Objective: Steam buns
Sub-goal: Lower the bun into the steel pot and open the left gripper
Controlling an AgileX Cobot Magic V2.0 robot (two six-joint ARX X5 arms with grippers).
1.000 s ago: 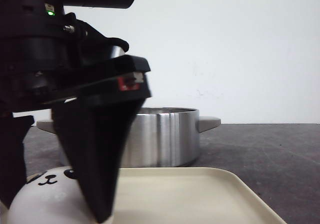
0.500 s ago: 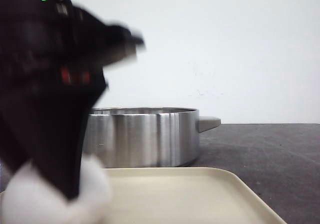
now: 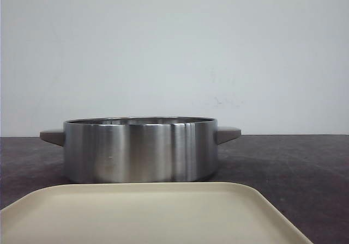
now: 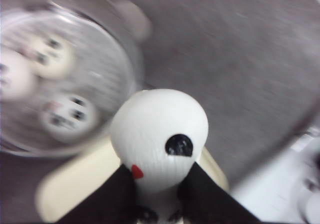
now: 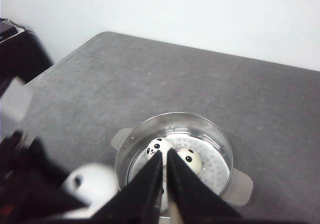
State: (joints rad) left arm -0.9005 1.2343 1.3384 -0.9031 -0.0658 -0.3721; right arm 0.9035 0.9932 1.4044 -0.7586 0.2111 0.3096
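The left claw point(image 4: 159, 196) has lifted the last bun point(image 4: 159, 136) off the tray point(image 3: 163, 211), clamped on it above the steamer pot point(image 3: 140, 148) beyond; right claw point(image 5: 165, 184) hovers closed, empty

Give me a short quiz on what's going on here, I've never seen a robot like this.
1. True or false: in the front view, no bun lies on the cream tray.
2. What is the left gripper holding?
A. a lid
B. a panda-face bun
C. a spoon
3. Fill in: the left wrist view, though blurred, shows ___ other buns inside the steel pot.

Key: 1 true. 2 B. 3 three.
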